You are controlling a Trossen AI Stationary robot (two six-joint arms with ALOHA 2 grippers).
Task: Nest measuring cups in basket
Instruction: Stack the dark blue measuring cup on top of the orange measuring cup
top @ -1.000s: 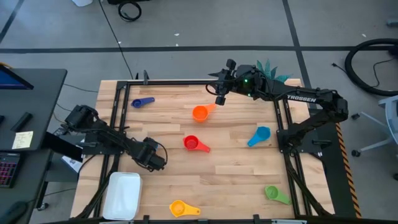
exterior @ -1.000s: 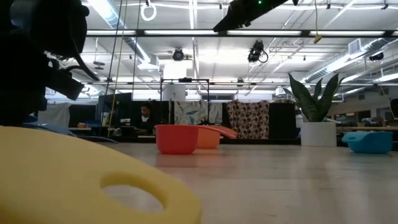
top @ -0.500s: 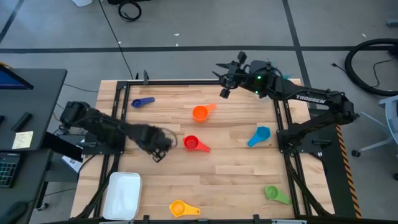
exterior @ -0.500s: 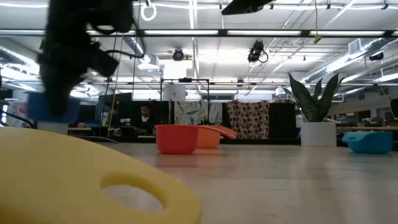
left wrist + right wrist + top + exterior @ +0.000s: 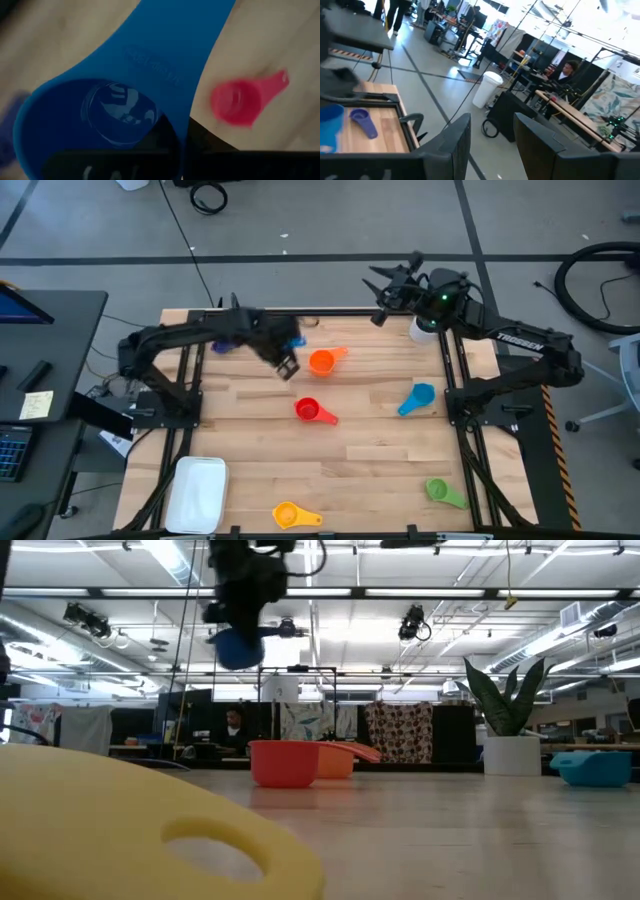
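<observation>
the basket (image 5: 197, 493) at the counter's near left corner holds no cups. orange, red, light blue, green and yellow cups lie scattered; the left pincer (image 5: 286, 366) pinches a blue cup (image 5: 110, 110) aloft. right pincer (image 5: 385, 288) spread, idle.

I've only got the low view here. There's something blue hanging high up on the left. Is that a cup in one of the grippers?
Observer: Yes. The left wrist view shows the left gripper shut on a blue cup, with the red cup on the table beyond it.
Operator: Where is that over the table?
Observer: From above, the gripper hangs over the far half, beside the orange cup.
Operator: And the basket?
Observer: The basket sits at the near left corner, with no cups in it.
</observation>
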